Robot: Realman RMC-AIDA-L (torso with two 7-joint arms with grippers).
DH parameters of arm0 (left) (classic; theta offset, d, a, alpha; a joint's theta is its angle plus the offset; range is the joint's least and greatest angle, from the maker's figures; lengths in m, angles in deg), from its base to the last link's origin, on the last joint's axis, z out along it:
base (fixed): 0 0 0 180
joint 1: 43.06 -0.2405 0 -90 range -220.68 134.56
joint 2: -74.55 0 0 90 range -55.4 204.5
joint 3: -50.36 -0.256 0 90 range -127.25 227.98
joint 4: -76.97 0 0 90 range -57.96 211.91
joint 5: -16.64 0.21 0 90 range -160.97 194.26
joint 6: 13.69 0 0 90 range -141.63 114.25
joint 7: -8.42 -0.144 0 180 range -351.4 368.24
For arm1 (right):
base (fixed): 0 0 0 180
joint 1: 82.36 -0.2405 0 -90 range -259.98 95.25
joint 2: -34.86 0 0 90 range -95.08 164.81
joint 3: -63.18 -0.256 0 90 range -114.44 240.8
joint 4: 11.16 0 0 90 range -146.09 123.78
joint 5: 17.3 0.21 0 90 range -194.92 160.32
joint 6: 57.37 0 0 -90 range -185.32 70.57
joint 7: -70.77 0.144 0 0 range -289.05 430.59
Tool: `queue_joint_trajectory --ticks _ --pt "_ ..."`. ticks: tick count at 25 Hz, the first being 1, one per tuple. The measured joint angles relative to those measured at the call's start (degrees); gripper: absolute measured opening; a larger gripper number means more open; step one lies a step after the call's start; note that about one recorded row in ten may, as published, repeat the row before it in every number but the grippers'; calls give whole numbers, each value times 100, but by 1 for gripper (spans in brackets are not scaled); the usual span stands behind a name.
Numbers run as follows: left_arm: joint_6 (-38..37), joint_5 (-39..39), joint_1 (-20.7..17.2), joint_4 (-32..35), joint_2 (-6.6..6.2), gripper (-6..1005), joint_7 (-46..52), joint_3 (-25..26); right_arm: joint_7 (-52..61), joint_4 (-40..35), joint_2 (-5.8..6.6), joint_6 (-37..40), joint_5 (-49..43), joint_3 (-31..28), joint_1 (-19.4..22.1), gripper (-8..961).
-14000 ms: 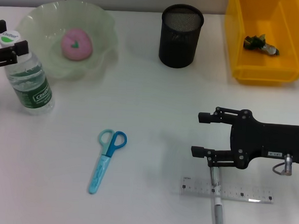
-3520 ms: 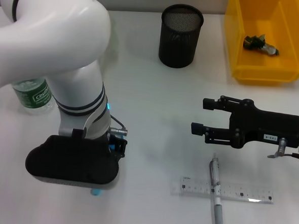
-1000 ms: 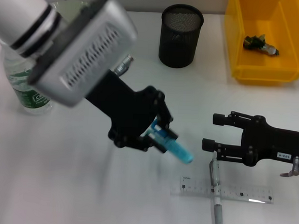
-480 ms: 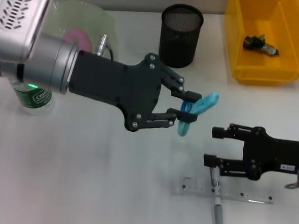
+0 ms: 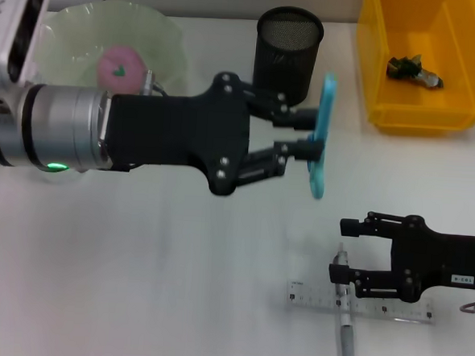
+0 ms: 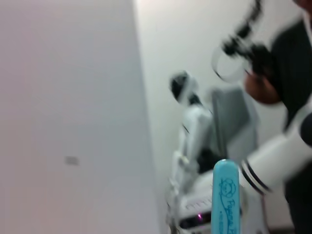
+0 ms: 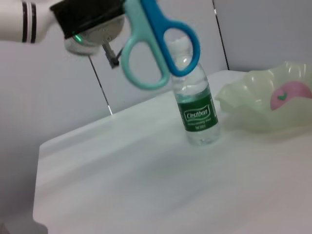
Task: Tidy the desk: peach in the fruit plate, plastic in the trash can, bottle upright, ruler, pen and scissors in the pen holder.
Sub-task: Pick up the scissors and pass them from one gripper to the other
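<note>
The scissors are clamped between the fingers of the left gripper, held up in the air off the table with the blades running nearly straight up and down. In the left wrist view the rounded light-blue end of the scissors stands up in front of the camera, and in the right wrist view the two handle loops, one pale and one darker blue, show large and close. Just beyond the left gripper, a little to its left, stands the black mesh pen holder; the scissors are beside it, not in it. The right gripper hovers low on the far side of the scissors from the pen holder, its fingers spread apart and holding nothing, right at the top of the pen, which lies across the clear ruler. Behind the left arm sits the green fruit plate with the pink peach in it, and the bottle stands upright next to the plate. Farther off is the yellow bin with a piece of plastic inside.
</note>
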Motion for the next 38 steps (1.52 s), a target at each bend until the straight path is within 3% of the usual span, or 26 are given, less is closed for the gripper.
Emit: queue_joint_trajectory --ticks 7,8,13,20,21,24,31,38 --pt "78 -983 -13 -1061 24 236 226 4 -82 -29 0 197 51 -442 17 791" --pt "80 -1312 0 -1417 27 236 249 -4 -138 -29 -17 215 61 -608 17 791" --pt "316 -1915 -25 -1897 30 236 523 24 -490 65 -95 253 392 -890 20 791" --pt "774 -2439 -2 -2345 43 236 694 25 -610 123 -138 248 863 -911 42 790" --pt "866 -2866 99 -2735 46 236 832 31 -614 145 -140 236 912 -918 45 790" --pt "1054 -3282 163 -3074 46 236 1082 36 -720 295 -145 209 1086 -933 48 790" --pt "1086 -3621 212 -3642 45 236 1679 273 -1371 863 -152 77 1413 -1346 0 790" --pt "1155 -3563 176 -3771 49 236 2413 415 -2452 1960 -192 -374 1755 -1453 -393 790"
